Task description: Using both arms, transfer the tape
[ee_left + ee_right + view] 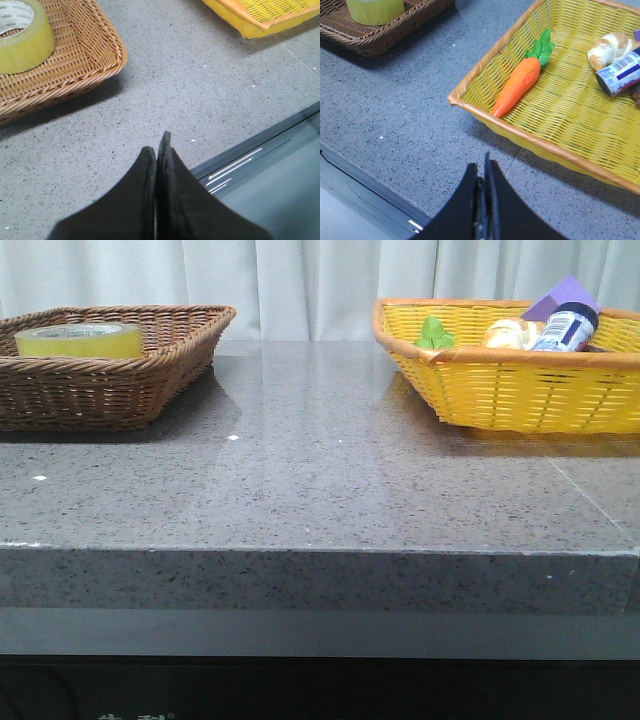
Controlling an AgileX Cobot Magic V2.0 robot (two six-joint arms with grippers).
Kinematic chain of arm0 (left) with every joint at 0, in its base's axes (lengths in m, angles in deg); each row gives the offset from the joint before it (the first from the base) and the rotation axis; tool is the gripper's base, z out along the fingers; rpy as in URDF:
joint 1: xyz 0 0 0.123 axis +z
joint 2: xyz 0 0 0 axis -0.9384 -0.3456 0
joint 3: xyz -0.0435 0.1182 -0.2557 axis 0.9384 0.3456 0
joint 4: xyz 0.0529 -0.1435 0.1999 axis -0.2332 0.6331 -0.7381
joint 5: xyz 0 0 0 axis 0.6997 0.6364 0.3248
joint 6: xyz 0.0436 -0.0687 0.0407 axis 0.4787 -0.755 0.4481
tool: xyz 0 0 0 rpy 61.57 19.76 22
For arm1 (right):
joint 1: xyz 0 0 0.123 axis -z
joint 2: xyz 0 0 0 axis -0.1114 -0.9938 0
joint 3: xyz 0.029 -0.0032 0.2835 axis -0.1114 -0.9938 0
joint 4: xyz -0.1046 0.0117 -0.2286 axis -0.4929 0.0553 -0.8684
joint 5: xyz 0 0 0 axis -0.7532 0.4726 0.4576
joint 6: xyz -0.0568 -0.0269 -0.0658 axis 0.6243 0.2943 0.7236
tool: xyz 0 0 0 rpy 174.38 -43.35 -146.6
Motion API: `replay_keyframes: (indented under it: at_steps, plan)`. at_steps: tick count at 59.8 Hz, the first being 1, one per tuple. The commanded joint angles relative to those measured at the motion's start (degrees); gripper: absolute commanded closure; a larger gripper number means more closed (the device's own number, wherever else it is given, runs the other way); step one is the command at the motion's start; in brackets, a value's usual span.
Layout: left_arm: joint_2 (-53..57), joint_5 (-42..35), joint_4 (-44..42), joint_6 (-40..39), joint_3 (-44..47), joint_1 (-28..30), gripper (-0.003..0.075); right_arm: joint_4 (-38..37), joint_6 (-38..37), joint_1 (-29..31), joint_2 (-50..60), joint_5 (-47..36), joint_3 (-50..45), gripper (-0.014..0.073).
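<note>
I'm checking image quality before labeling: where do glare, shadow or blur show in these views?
Front view: the table carries a pale sheen at mid-top, and the brown basket casts a dark shadow at its base. Left wrist view: sharp, with the basket's shadow on the stone. Right wrist view: the yellow basket shadows the stone below its rim; the tape is cropped.

Front view looks low across the table (320, 470); both wrist views look down, sharing both baskets.

Staged lab tabletop (320, 480), white curtain (300, 280) backdrop
</note>
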Motion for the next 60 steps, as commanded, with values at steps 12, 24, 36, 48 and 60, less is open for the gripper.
replay_keyframes:
  at_steps: [12,24,36,48,60]
  plan:
    - [0.2,-4.3,0.2,-0.7,-1.5,-0.4,0.0741,0.3,0.0,0.3,0.2,-4.1,1.4,0.0662]
    - [5.0,-17.2,-0.9,-0.7,7.7,1.9,0.0741,0.3,0.0,0.3,0.2,-4.1,1.4,0.0662]
    - [19.9,-38.4,-1.4,-0.7,28.2,11.8,0.0741,0.3,0.0,0.3,0.2,-4.1,1.4,0.0662]
    - [34.1,-50.5,-1.4,-0.7,44.4,19.8,0.0741,0.3,0.0,0.3,0.2,-4.1,1.4,0.0662]
    - [40.5,-53.6,-0.9,-0.7,50.7,24.1,0.0741,0.3,0.0,0.3,0.2,-4.1,1.4,0.0662]
